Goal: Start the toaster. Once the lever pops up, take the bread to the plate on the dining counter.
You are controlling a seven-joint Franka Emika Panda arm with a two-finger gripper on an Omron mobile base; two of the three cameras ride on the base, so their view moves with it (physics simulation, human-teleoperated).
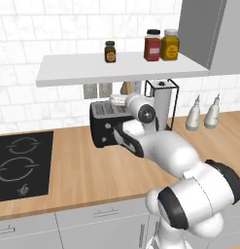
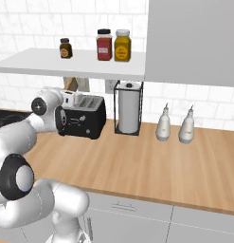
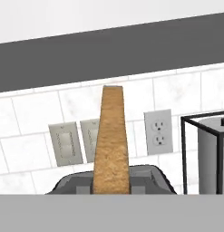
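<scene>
A light-wood kitchen surface (image 2: 151,161) runs along a white tiled wall (image 1: 34,34), with pale grey drawers (image 2: 132,209) beneath it. A black induction hob (image 1: 19,165) is set into the surface at the left. A white wall shelf (image 1: 116,68) carries a small brown spice jar (image 1: 110,51), a red jar with a black lid (image 1: 152,45) and a yellow jar (image 1: 170,44) just beside it. Under the shelf stands a white paper-towel roll in a black wire frame (image 2: 129,108). To its right are two white bottles (image 2: 175,124), close together. Grey wall switches and a socket (image 3: 111,137) sit on the tiles. A grey cabinet (image 2: 192,40) hangs at the upper right.
</scene>
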